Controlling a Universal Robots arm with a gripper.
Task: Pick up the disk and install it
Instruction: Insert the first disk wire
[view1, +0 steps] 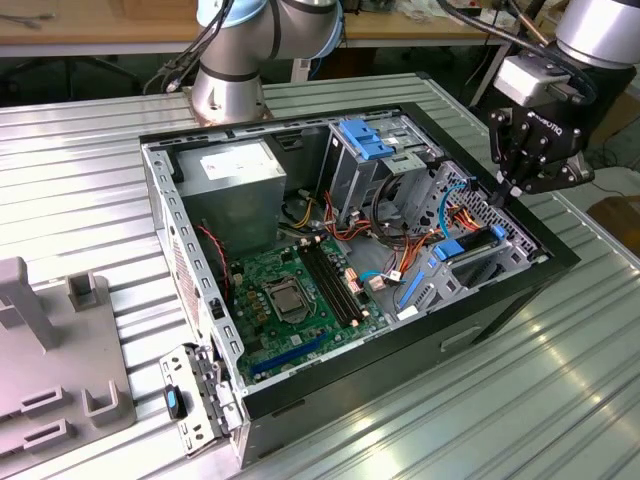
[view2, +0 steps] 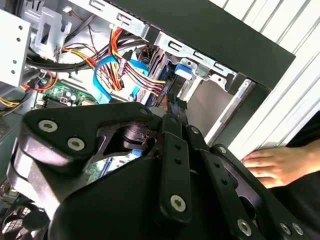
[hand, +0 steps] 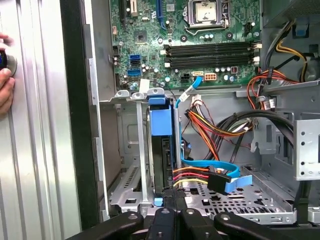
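Gripper (view1: 507, 192) sits at the case's (view1: 300, 395) drive bay — fingers pinched narrow, tips right at the disk's (hand: 161, 150) near end, though actual contact isn't clear. Disk stands on edge in the bay slot straight ahead of the fingers, cables (hand: 212, 175) just beside it. A hand (view2: 272, 165) rests on the table (view1: 560, 400) beside the case.

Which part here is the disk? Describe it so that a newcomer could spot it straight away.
Start at the open computer case on the ribbed metal table. At its end on the exterior view's right, under the gripper, the disk sits on edge in a metal bay. Its bright blue frame sets it apart from the grey metal around it.
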